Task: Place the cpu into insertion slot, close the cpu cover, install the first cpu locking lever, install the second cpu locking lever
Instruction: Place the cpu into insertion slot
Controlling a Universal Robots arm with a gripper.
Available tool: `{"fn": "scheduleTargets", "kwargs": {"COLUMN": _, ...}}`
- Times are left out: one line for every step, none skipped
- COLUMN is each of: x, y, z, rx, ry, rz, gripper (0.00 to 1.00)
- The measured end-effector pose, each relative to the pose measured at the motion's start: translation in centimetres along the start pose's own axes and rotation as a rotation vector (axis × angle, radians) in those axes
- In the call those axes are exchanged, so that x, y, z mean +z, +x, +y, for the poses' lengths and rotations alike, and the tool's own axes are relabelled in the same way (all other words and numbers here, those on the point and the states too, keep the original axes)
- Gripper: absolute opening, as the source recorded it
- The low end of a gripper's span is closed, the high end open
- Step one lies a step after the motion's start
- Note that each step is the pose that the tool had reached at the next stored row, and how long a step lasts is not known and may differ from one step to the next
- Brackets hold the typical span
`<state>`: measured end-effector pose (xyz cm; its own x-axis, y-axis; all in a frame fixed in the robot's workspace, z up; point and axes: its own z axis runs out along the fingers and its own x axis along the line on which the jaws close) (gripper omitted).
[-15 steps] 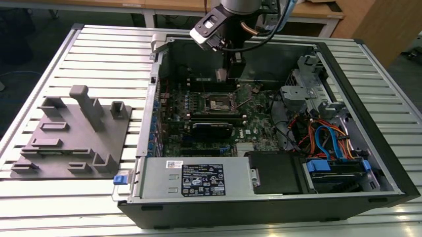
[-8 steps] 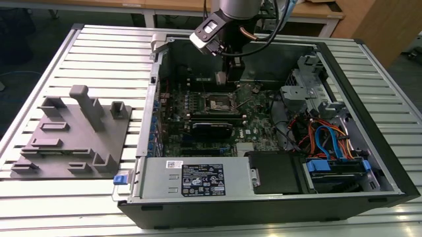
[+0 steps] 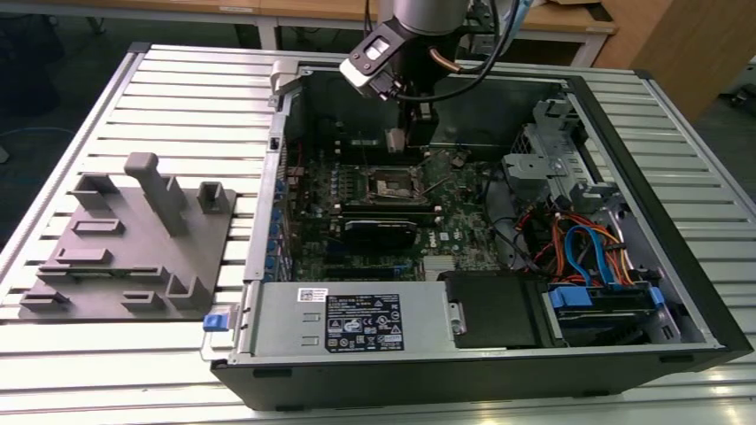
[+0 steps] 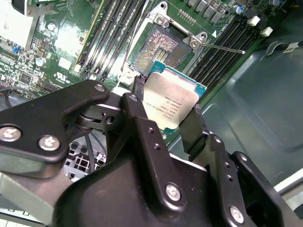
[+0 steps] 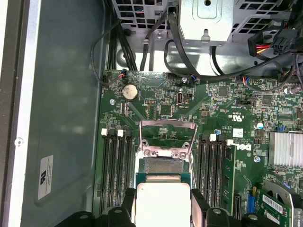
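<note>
Gripping the cpu (image 4: 173, 101) by two opposite edges, the gripper (image 4: 165, 113) has its two black fingers (image 4: 137, 118) closed to the chip's width. It holds the chip near the insertion slot (image 4: 158, 52), not seated, and the slot's contacts are bare. Small dark print crosses the cpu's pale face, too fine to read, and in the first wrist view the cpu cover (image 5: 168, 123) stands swung up off the slot. One white printed label (image 3: 360, 323) sits on the grey power supply (image 3: 283, 319), well apart from the slot, and one white sticker (image 5: 45, 177) sits on the case wall (image 5: 61, 94).
</note>
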<state>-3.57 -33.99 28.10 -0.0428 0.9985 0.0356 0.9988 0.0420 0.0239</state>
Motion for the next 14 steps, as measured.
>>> {"fn": "scheduleTargets", "kwargs": {"x": 0.01, "y": 0.0, "z": 0.0, "rx": 0.0, "ry": 0.0, "rz": 0.0, "gripper": 0.54}}
{"fn": "scheduleTargets", "kwargs": {"x": 0.03, "y": 0.0, "z": 0.0, "rx": 0.0, "ry": -0.0001, "rz": 0.0002, "gripper": 0.54}}
{"fn": "scheduleTargets", "kwargs": {"x": 0.1, "y": 0.0, "z": 0.0, "rx": 0.0, "ry": -0.0003, "rz": 0.0005, "gripper": 0.54}}
{"fn": "scheduleTargets", "kwargs": {"x": 0.24, "y": -0.01, "z": 0.0, "rx": 0.0, "ry": -0.0001, "rz": 0.0002, "gripper": 0.54}}
{"fn": "scheduleTargets", "kwargs": {"x": 0.41, "y": -0.01, "z": -0.01, "rx": 0.0, "ry": 0.0, "rz": 0.0, "gripper": 0.54}}
{"fn": "scheduleTargets", "kwargs": {"x": 0.6, "y": -0.02, "z": -0.01, "rx": 0.0, "ry": 0.0, "rz": 0.0001, "gripper": 0.54}}
{"fn": "scheduleTargets", "kwargs": {"x": 0.78, "y": -0.03, "z": -0.02, "rx": 0.0, "ry": -0.0001, "rz": -0.0002, "gripper": 0.54}}
{"fn": "scheduleTargets", "kwargs": {"x": 0.95, "y": -0.03, "z": -0.02, "rx": 0.0, "ry": -0.0001, "rz": -0.002, "gripper": 0.54}}
{"fn": "scheduleTargets", "kwargs": {"x": 1.07, "y": -0.04, "z": -0.03, "rx": 0.0, "ry": 0.0002, "rz": -0.0056, "gripper": 0.54}}
{"fn": "scheduleTargets", "kwargs": {"x": 1.15, "y": -0.04, "z": -0.03, "rx": 0.0, "ry": 0.0005, "rz": -0.0117, "gripper": 0.54}}
{"fn": "scheduleTargets", "kwargs": {"x": 1.22, "y": -0.04, "z": -0.03, "rx": 0.0, "ry": 0.0007, "rz": -0.0186, "gripper": 0.54}}
{"fn": "scheduleTargets", "kwargs": {"x": 1.29, "y": -0.04, "z": -0.03, "rx": 0.0, "ry": 0.0011, "rz": -0.026, "gripper": 0.54}}
{"fn": "scheduleTargets", "kwargs": {"x": 1.41, "y": -0.05, "z": -0.04, "rx": 0.0, "ry": 0.0014, "rz": -0.0308, "gripper": 0.54}}
{"fn": "scheduleTargets", "kwargs": {"x": 1.54, "y": -0.05, "z": -0.04, "rx": 0.0, "ry": 0.0014, "rz": -0.0309, "gripper": 0.54}}
